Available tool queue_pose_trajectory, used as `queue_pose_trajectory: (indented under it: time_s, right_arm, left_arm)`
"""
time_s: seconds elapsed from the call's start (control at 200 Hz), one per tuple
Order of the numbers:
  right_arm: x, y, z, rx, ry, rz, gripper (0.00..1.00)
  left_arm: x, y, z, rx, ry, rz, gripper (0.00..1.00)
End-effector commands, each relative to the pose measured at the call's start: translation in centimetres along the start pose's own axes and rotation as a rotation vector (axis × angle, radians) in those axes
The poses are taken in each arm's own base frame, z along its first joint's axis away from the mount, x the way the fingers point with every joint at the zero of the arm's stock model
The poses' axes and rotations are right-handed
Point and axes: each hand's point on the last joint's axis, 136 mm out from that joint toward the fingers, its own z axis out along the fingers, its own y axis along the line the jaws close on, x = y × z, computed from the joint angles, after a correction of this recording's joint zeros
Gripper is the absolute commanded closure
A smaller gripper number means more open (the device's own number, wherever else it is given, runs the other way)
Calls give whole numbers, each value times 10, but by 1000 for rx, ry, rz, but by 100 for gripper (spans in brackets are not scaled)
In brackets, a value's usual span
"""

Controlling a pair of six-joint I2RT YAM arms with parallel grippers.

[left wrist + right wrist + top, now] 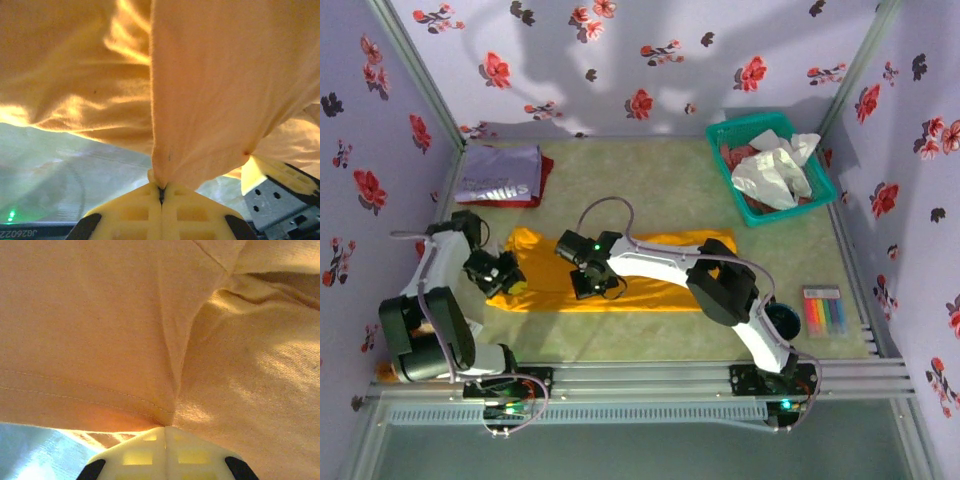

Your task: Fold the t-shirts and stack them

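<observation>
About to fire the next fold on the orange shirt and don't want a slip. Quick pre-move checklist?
1. Left gripper shut on orange shirt: ok.
2. Right gripper shut on the same shirt: ok.
3. Each pinch holds one layer alone: cannot tell.
4. Rest of the shirt flat on the table: cannot tell, part lies under the right arm.
5. Folded stack at back left, apart from the orange shirt: ok.
6. Basket at back right, apart from it: ok.
</observation>
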Motion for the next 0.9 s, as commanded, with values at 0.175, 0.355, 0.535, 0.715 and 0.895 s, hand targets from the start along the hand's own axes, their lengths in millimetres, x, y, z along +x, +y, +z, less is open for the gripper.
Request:
queue_pose_trajectory:
  time_s: [0.175, 0.355, 0.535, 0.715, 0.895]
  right_arm:
    - [4, 3, -11, 0, 20, -14, 94]
    - [-4, -2, -26, 29, -22, -22, 86]
    - [-9, -4, -39, 15, -37, -25, 74]
    - [-19, -16, -60, 15, -80, -8, 71]
    - [-38, -50, -88, 6, -136, 58, 69]
  left_arm:
    - [-1, 4, 10, 26, -61, -132, 94]
    - [20, 4, 17, 81, -59, -176, 93]
    - [28, 6, 13, 64, -63, -187, 85]
    - [40, 6, 12, 76, -56, -194, 73]
    - [48, 7, 1, 78, -107, -208, 55]
